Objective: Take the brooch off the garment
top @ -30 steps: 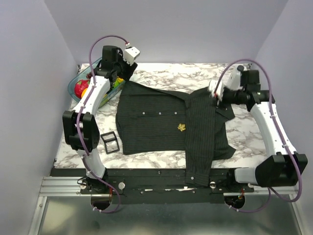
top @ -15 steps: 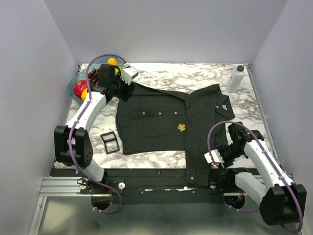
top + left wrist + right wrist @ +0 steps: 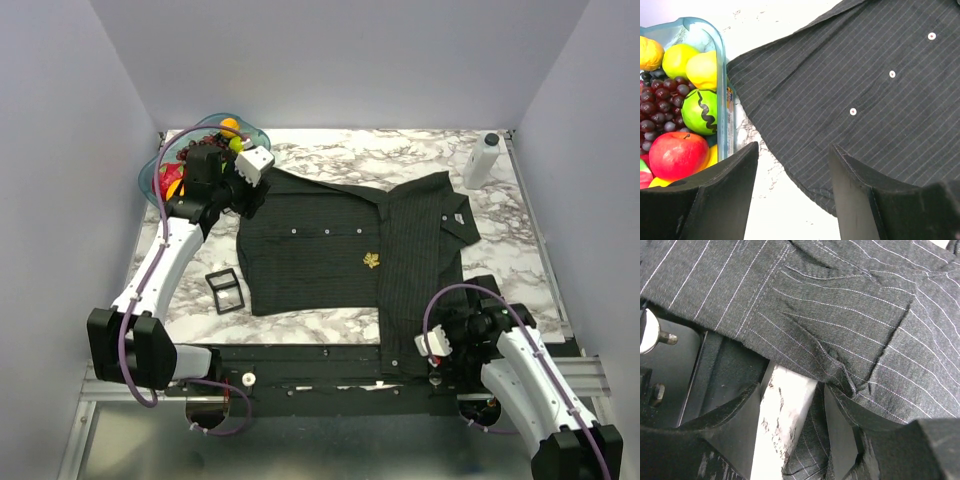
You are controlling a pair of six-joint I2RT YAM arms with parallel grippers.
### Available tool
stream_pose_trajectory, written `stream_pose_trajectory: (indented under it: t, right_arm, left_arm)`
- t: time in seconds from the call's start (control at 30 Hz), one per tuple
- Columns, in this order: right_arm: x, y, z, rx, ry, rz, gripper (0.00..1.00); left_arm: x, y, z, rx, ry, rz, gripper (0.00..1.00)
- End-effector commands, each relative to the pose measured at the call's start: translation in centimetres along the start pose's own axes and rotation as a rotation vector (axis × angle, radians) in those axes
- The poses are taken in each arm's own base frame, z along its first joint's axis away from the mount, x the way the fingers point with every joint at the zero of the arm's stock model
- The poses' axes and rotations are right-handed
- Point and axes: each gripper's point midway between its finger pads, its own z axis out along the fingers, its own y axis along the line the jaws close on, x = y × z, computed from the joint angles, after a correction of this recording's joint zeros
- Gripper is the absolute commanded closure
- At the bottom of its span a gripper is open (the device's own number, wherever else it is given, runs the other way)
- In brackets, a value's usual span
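Brooch [image 3: 371, 262]: tiny gold pin, shaped like a leaf, pinned mid-front on the shirt [image 3: 310, 250]. The shirt was a black pinstriped button-up lying flat on the marble table [image 3: 350, 150], with 1 sleeve laid across the front.

Left arm reached to the far-left corner. The left gripper [image 3: 792, 170] hung over the shirt's edge just beside the fruit tub [image 3: 723, 70], jaws well apart, holding nothing.

Right arm was folded low at the near table edge. The right gripper [image 3: 790, 405] sat by the shirt's cuff, jaws wide, gripping nothing.

The brooch lay between the 2 grippers, well apart from both.
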Motion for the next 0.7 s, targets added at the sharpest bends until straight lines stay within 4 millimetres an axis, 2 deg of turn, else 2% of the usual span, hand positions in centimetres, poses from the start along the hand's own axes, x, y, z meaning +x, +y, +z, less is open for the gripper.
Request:
stream_pose_trajectory:
  t: [0.0, 0.2, 0.33, 0.37, 0.43, 0.53, 0.67]
  right_arm:
    - [-2.8, -3.9, 0.8, 0.135, -0.063, -0.805, 0.41]
    - [-5.5, -4.2, -0.8, 0.174, -0.159, -0.775, 0.44]
    - [-8.1, -4.4, -2.7, 0.190, -0.250, -0.723, 0.49]
    - [-8.6, -5.0, -3.5, 0.200, -0.259, -0.718, 0.51]
    - [-9.5, -4.8, -4.0, 0.192, -0.305, -0.684, 0.53]
    - [-9.6, -5.4, -4.1, 0.227, -0.298, -0.713, 0.53]
    - [-8.8, -5.5, -3.0, 0.253, -0.274, -0.753, 0.50]
  left_arm:
    - [0.2, -1.1, -1.4, 0.022, -0.006, 0.020, 0.34]
    - [0.7, -1.8, -2.0, 0.035, 0.002, 0.018, 0.33]
    - [0.7, -2.0, -2.0, 0.047, -0.001, 0.018, 0.34]
    - [0.8, -2.1, -1.9, 0.051, 0.000, 0.015, 0.34]
    - [0.6, -2.0, -1.7, 0.053, -0.006, 0.011, 0.34]
    - [0.5, -1.9, -1.4, 0.051, -0.011, -0.002, 0.34]
    - [0.4, -1.9, -1.0, 0.062, -0.013, -0.016, 0.34]
